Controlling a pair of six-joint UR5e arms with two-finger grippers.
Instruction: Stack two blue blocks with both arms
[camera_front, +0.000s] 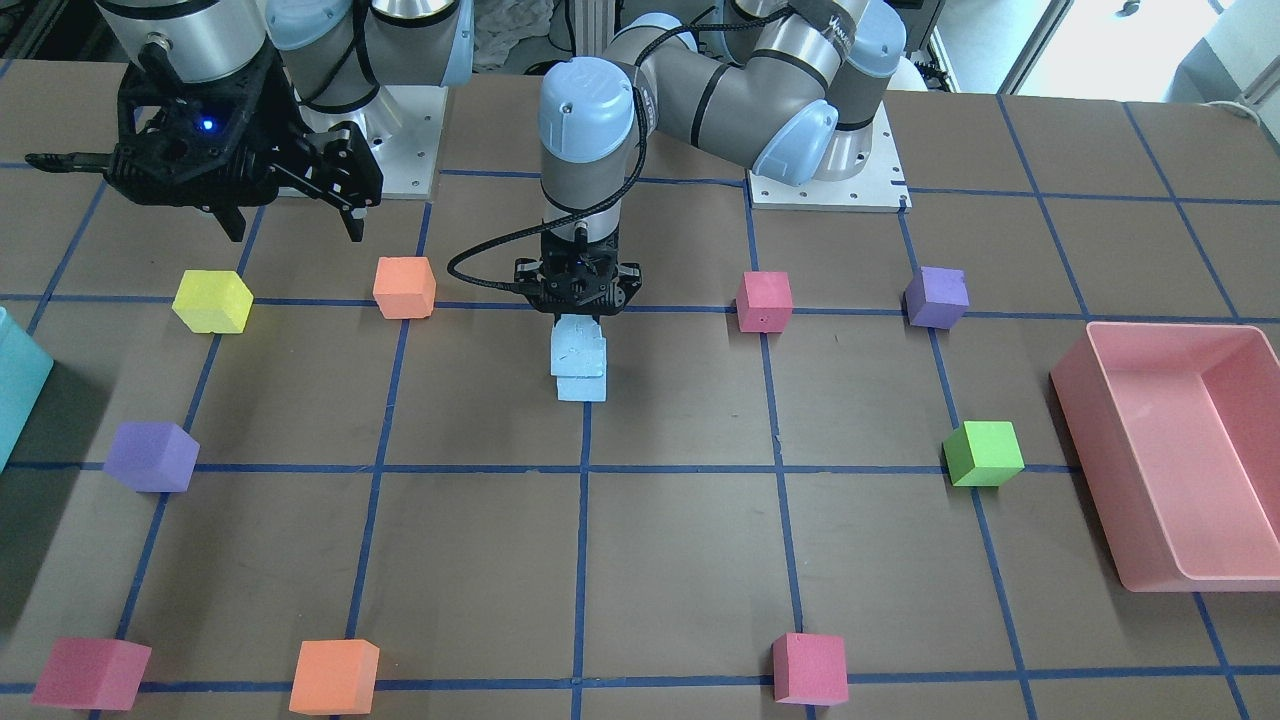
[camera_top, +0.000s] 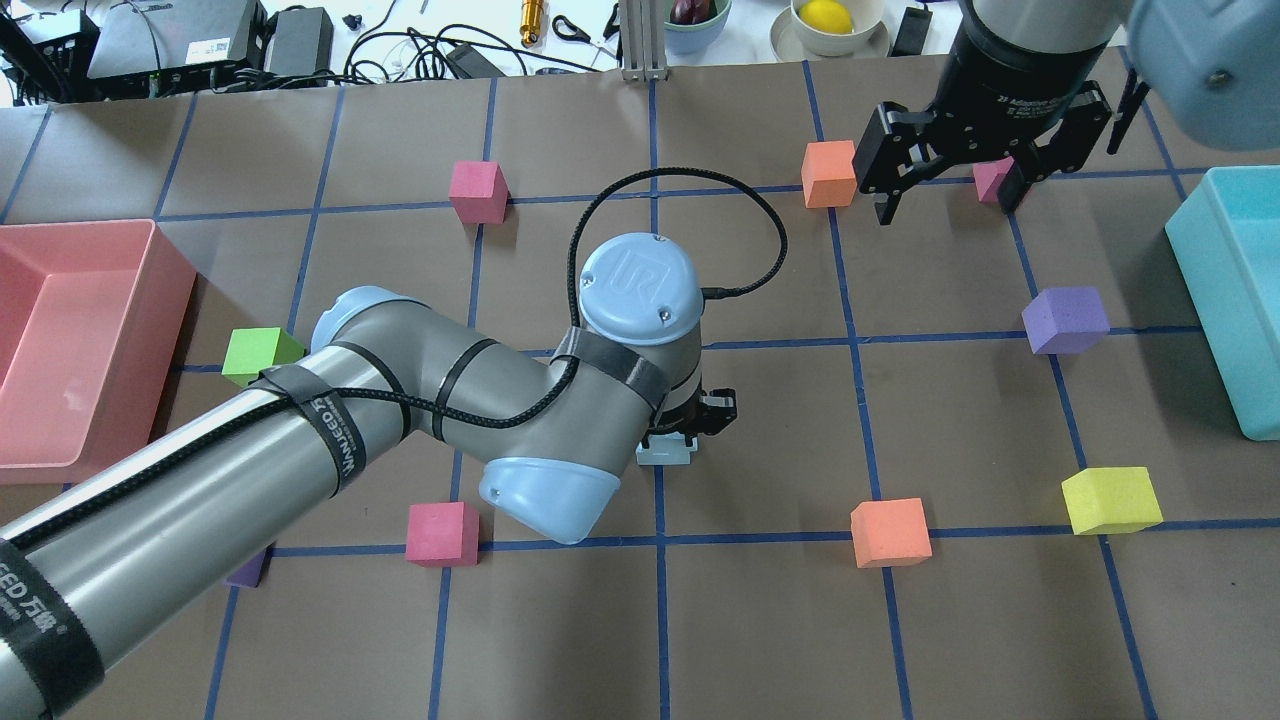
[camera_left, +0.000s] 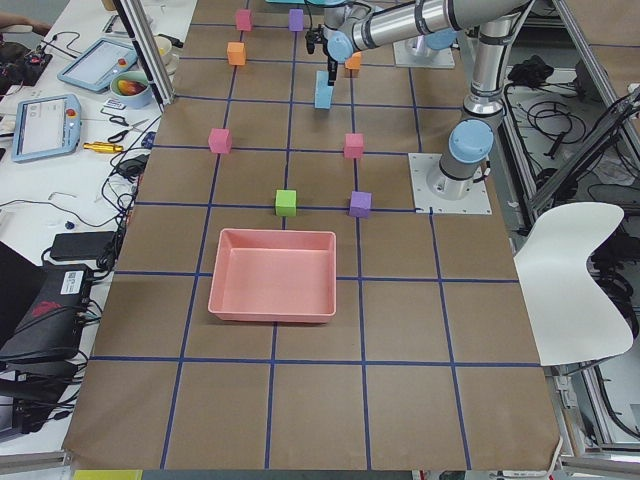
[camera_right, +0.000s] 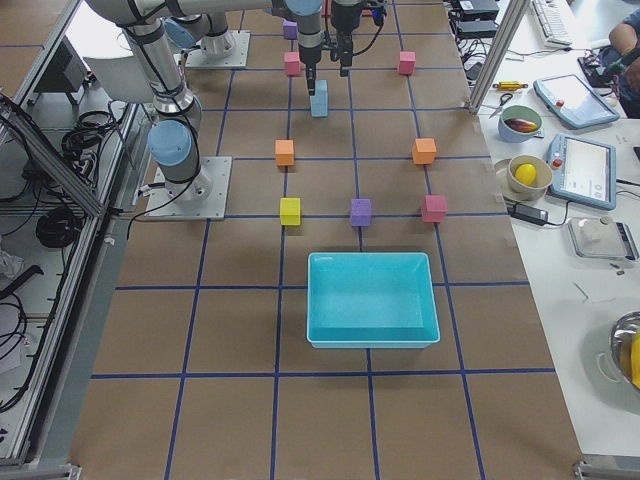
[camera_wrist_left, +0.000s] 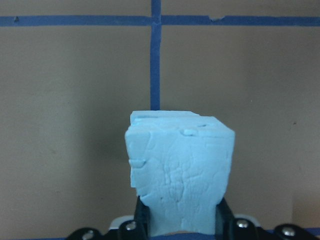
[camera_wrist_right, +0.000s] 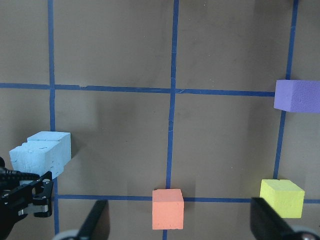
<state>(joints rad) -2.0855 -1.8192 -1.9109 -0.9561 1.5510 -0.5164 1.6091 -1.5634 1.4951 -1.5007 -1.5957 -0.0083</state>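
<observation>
Left tool (camera_front: 578, 312): reaching straight down over the middle of the worktop (camera_front: 680, 560). Its fingers (camera_wrist_left: 142, 220) are pressing on two opposite sides of the upper blue block (camera_front: 578, 350), clamping it.

Upper blue block: sitting on the lower blue block (camera_front: 582, 388) and touching it. It is lying slightly askew, so the edges are not lining up flush.

Lower blue block: resting on the worktop at the end of a blue tape line (camera_front: 582, 560). The overhead view is showing only a sliver of it under the left arm's wrist.

Right tool (camera_front: 295, 230): hanging above the worktop at the far left of the front-facing view, close to its arm's base plate. Its fingers are standing wide apart and gripping nothing. It is well apart from the stack.

Other blocks, each sitting alone on the worktop:
- yellow block (camera_front: 212, 301), below the right tool
- orange block (camera_front: 404, 287), left of the stack
- pink block (camera_front: 764, 301), right of the stack
- purple block (camera_front: 936, 297), further right
- green block (camera_front: 985, 453), near the pink tray

Pink tray (camera_front: 1100, 480): lying at the right edge of the front-facing view.

Teal tray (camera_top: 1200, 300): lying at the right edge of the overhead view.
</observation>
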